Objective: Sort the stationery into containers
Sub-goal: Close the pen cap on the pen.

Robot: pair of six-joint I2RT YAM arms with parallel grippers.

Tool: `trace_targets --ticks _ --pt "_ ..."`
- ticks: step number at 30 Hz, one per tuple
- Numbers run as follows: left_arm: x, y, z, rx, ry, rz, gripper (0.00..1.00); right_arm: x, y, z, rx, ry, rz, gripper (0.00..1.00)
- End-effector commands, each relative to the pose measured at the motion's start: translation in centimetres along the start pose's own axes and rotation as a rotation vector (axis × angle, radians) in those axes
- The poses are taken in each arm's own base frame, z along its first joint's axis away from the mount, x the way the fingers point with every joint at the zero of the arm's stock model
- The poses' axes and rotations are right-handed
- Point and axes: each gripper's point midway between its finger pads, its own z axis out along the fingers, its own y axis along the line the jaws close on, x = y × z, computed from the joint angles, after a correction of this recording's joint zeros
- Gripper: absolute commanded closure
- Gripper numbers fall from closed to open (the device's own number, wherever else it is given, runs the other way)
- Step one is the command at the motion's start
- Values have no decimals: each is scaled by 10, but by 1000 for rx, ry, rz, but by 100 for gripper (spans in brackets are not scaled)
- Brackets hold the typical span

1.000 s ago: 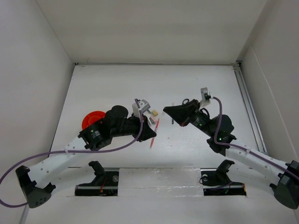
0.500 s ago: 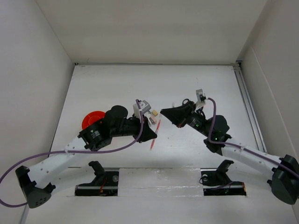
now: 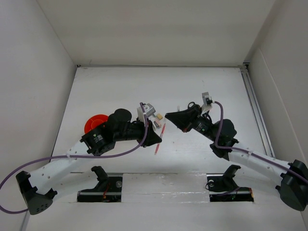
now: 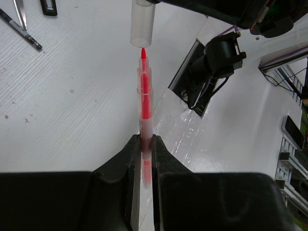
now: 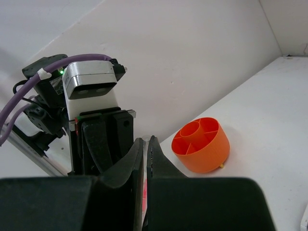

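My left gripper (image 3: 156, 140) is shut on an uncapped red pen (image 3: 160, 134), which it holds off the table. In the left wrist view the pen (image 4: 144, 96) sticks up from the jaws (image 4: 143, 140), its red tip just below a clear cap (image 4: 143, 21). My right gripper (image 3: 168, 115) is shut on that cap (image 5: 146, 138) and points it at the pen tip. The orange cup (image 3: 94, 123) stands at the left, behind my left arm. It also shows in the right wrist view (image 5: 202, 144), with dividers inside.
Two small erasers (image 3: 158, 116) lie between the grippers. Black-handled scissors (image 3: 191, 104) and thin dark pens (image 3: 178, 123) lie by my right arm. A dark pen (image 4: 21, 31) shows in the left wrist view. White walls enclose the table.
My right gripper has moved only slightly left with the cap, which is still just above the pen tip. My left arm and the red pen have stayed put.
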Motion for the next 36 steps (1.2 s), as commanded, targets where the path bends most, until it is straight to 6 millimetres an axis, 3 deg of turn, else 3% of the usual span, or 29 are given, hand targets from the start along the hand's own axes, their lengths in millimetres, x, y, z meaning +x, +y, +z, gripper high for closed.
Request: trace_targets --ticks 1,14,25,36 --pt "-9 -6 -3 31 -44 36 100 -10 17 -2 -54 -32 -14 100" --pt "-11 -10 -8 46 -56 44 100 -3 7 -4 -22 -26 -6 100" --pt "-12 -9 -7 38 -60 43 100 -7 13 -4 -49 -39 6 100" --pt "-13 -6 -7 21 -68 43 100 1 15 0 -69 -19 49 100"
